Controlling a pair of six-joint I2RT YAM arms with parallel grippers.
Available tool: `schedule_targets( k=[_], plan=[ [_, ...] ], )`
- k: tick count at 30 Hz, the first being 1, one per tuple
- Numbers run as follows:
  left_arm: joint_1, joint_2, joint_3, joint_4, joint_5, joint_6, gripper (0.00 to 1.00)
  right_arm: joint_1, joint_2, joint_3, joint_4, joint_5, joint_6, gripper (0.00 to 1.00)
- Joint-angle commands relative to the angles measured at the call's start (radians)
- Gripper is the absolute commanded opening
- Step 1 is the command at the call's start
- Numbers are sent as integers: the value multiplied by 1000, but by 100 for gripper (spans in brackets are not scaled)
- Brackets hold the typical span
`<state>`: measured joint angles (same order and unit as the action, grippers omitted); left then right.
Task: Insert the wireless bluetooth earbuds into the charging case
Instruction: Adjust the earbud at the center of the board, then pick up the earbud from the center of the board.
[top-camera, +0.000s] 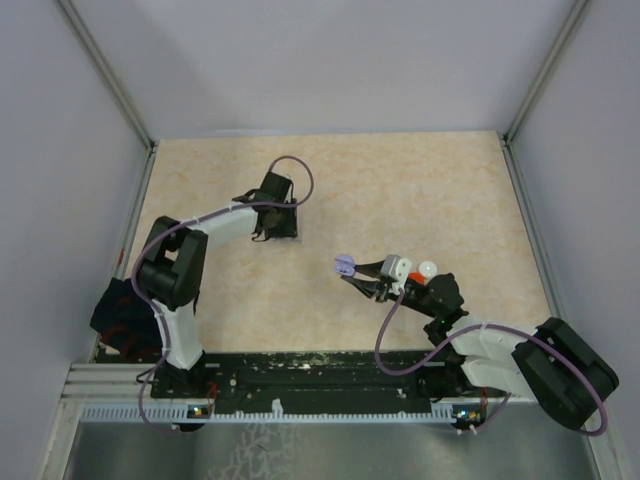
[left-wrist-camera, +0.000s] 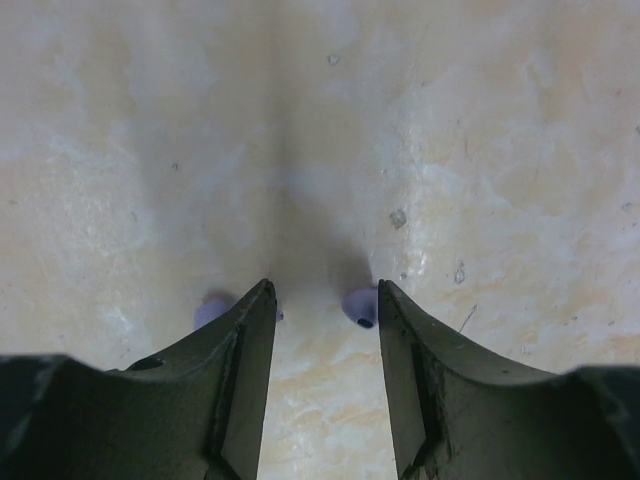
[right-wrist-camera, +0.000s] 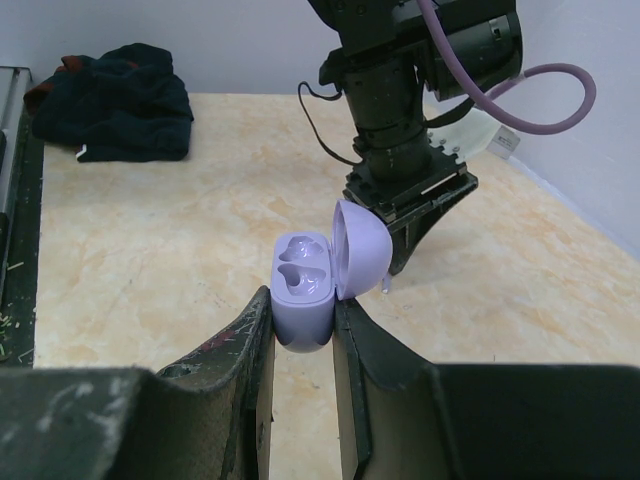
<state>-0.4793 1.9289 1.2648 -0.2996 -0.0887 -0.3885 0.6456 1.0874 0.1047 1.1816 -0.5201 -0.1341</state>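
The step in hand was picking up the first earbud; neither had gone into the case yet. The left gripper (left-wrist-camera: 322, 295) stood low over the table (left-wrist-camera: 450, 150), jaws well parted and holding nothing. The inner earbud (left-wrist-camera: 361, 307) lay between the jaws, close against the right-side finger. The outer earbud (left-wrist-camera: 213, 310) lay just outside the other finger. The right gripper (right-wrist-camera: 302, 300) was clamped on the case (right-wrist-camera: 300, 275), holding it upright off the table near the left gripper, with the lid (right-wrist-camera: 362, 250) swung back.

The next move probably called for a small sideways shift to centre the inner earbud between the jaws. After that would come a gentle close on so small a piece, without nudging the outer one, then a lift towards the case.

By count:
- Two earbuds in view, both purple, both on the table
- One case, with two wells, both empty
- One white round piece (top-camera: 428, 270) and one red piece (top-camera: 415, 283) by the right wrist; what they were could not be told
- One dark cloth (right-wrist-camera: 115, 100)
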Motion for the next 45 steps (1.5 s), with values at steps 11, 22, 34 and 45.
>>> schedule_targets(
  k=[11,22,34,45],
  plan=[
    [5,-146,-85,-63,24,-25,53,0,-19,23,35,-12,10,0],
    [6,-159,-8,-114,-99,58,54,-1,-19,24,30,-13,10,0],
    [11,-4,111,-226,-145,109,48,-1,-15,26,29,-12,10,0],
    [18,56,153,-278,-128,123,40,-1,-17,26,29,-14,10,0]
  ],
)
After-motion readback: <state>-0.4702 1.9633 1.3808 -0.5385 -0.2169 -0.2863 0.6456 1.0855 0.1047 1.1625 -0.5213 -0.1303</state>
